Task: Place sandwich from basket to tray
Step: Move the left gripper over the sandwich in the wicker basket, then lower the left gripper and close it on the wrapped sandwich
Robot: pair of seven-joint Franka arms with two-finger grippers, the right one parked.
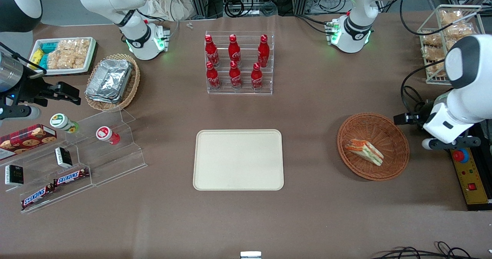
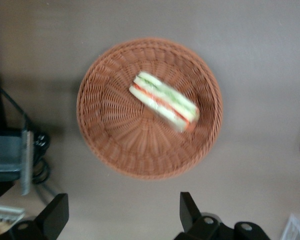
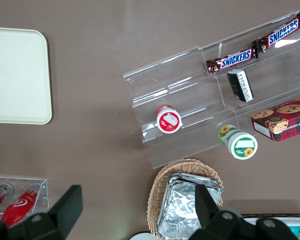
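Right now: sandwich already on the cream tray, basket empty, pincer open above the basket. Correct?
Not quite. The sandwich lies in the basket, not on the tray, which holds nothing; the front view shows both. The rest holds: in the left wrist view the pincer is open above the basket.

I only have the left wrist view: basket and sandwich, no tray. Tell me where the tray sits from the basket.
Observer: The tray lies on the table beside the basket, toward the parked arm's end and about as near the front camera.
Operator: Report what's on it.
Observer: Nothing. Its cream surface is bare.
Operator: Now place the gripper for me.
Observer: In the front view the gripper hangs open at the basket's rim, on the working arm's end, not over the sandwich.
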